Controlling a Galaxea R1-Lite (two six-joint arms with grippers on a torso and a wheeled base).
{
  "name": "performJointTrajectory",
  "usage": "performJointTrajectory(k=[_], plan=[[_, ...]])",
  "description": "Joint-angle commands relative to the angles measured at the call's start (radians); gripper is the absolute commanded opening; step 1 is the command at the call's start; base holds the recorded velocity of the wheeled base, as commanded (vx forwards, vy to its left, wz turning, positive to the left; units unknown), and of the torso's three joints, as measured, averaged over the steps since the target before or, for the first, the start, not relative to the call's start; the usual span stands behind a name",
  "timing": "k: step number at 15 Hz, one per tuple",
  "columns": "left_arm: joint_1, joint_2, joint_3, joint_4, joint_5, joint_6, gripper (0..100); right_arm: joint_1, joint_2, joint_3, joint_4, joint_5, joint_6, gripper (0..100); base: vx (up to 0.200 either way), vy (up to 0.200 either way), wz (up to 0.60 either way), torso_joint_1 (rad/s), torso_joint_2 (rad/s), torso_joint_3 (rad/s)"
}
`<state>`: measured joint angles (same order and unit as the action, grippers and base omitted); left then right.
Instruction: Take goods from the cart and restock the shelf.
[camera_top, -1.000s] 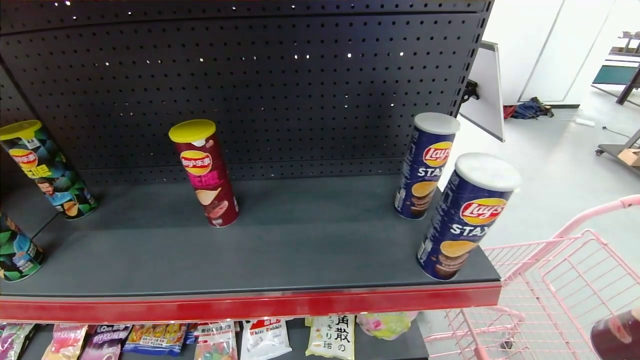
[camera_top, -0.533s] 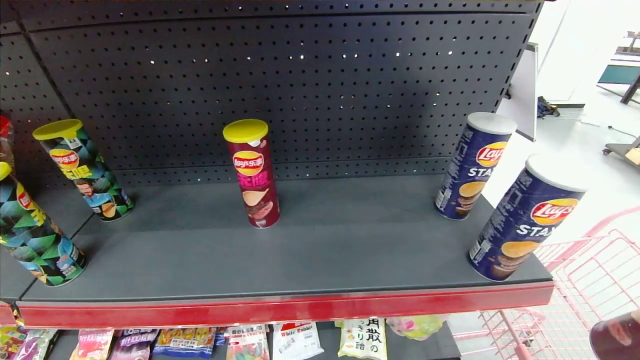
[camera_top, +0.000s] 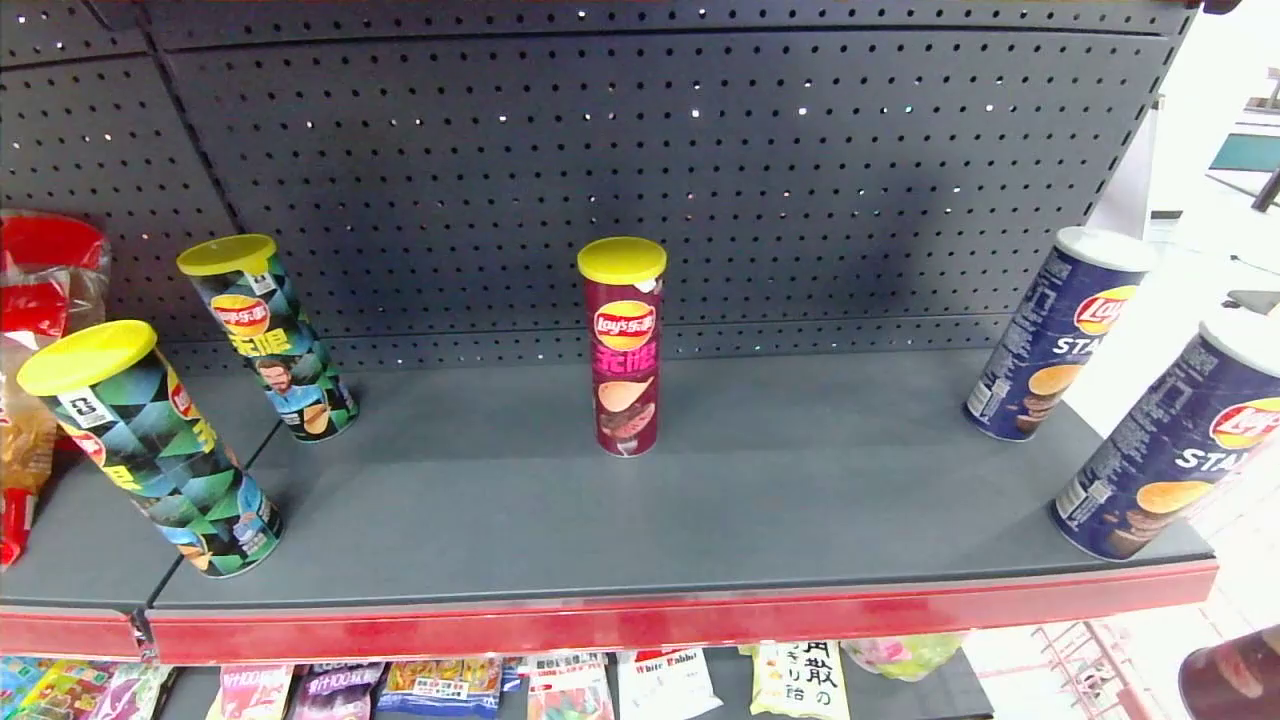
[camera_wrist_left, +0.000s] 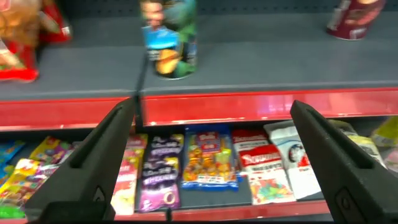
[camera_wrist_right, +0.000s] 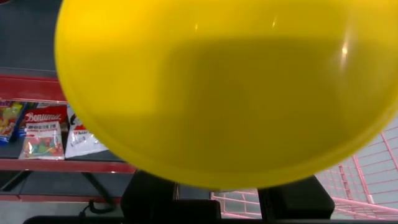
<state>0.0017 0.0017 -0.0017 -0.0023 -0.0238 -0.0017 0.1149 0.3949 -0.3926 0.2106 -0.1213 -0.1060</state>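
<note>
**Can in my right jaws, shelf board ahead**

My right gripper (camera_wrist_right: 221, 198) was clenched around a maroon chip can (camera_top: 1232, 672), held low at my right side near the pink cart (camera_top: 1095, 655). The can's yellow lid (camera_wrist_right: 224, 87) sat close against my wrist camera. My left gripper (camera_wrist_left: 211, 107) hung released and empty in front of the lower rows of snack bags (camera_wrist_left: 208, 158).

On the shelf (camera_top: 800, 500), 1 matching maroon can (camera_top: 622, 345) stood upright at the middle, toward the back. 2 patterned cans (camera_top: 268, 335) stood on the left and 2 blue cans (camera_top: 1055, 335) on the right.

I judged the pick from the cart done and the carry to the shelf in hand. The next move called for raising my can over the red front lip (camera_top: 640, 620). I would then stand it upright on bare board near its twin, clear of the blue cans, and only then loosen my jaws.
</note>
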Motion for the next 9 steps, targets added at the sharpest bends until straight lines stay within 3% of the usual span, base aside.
performJointTrajectory(k=[1,6,8,9], plan=[[0.001,0.0,0.0,-0.001,-0.001,-0.001,100,0.005,-0.028,0.012,0.0,0.005,0.0,0,0.0,0.0,0.0,0.0,0.0,0.0],[-0.005,0.035,0.0,-0.001,-0.001,-0.001,100,0.065,-0.153,0.055,0.115,0.149,-0.001,0,0.0,0.0,0.0,0.0,0.0,0.0],[-0.02,0.058,0.0,-0.002,-0.01,0.031,100,0.065,-0.218,0.121,0.113,0.2,0.003,0,0.0,0.0,0.0,0.0,0.0,0.0],[-0.032,0.067,0.0,-0.004,-0.028,0.066,100,0.063,-0.246,0.147,0.107,0.204,0.003,0,0.0,0.0,0.0,0.0,0.0,0.0]])
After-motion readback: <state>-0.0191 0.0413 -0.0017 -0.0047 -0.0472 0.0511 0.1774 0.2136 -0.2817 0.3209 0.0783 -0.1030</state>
